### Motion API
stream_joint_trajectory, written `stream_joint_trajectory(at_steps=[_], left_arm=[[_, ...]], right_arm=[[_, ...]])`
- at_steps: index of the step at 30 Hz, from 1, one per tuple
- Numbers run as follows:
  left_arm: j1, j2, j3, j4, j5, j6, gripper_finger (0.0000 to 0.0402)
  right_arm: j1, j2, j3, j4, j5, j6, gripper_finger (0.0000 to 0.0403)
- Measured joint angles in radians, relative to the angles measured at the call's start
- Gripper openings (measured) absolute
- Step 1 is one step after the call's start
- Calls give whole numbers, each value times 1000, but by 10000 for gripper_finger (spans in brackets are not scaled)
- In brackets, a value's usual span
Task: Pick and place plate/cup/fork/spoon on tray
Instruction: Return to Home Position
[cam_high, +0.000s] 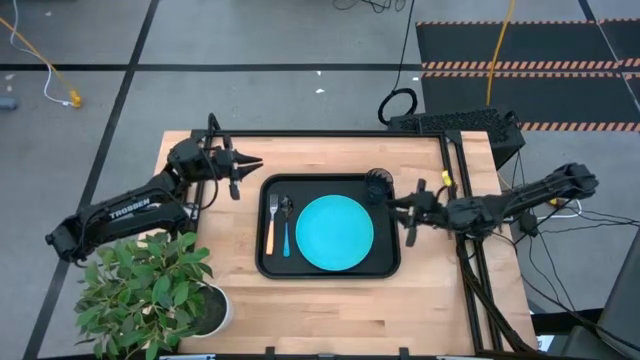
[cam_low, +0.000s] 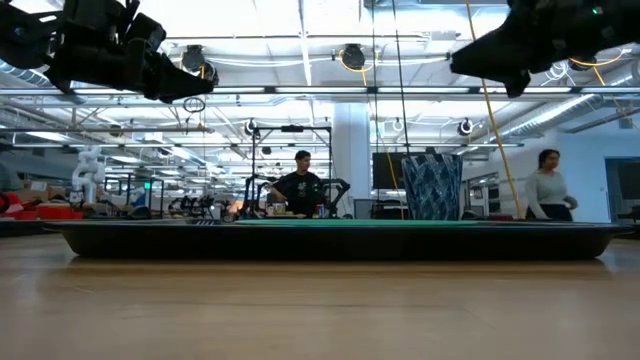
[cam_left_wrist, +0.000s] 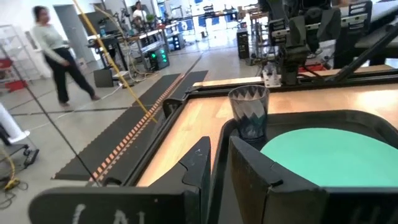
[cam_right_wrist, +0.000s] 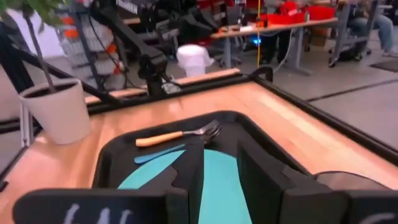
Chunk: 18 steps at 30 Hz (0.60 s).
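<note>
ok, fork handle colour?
Orange. The fork shows best in the right wrist view.

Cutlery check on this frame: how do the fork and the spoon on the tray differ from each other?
The fork has an orange handle; the spoon has a light blue one. The fork ends in silvery tines, the spoon in a dark oval bowl. The fork lies nearer the rim of the tray, the spoon between it and the plate. Both lie flat in the tray, side by side, heads pointing the same way.
</note>
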<state>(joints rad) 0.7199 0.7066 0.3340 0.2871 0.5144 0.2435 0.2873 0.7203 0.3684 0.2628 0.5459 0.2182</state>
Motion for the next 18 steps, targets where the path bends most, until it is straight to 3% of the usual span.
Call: stream_joint_trajectory(at_steps=[4,10,18], left_arm=[[35,0,0,18,23,-39,63],[73,-2,1,88,170,-176,62],[42,-2,-64,109,222,-268,62]], right_arm=[[-14,-157,-74,-26,-24,-36,86],[-20,-357,-166,-128,-27,-42,86],[-20,-476,-185,-291,-26,-28,86]])
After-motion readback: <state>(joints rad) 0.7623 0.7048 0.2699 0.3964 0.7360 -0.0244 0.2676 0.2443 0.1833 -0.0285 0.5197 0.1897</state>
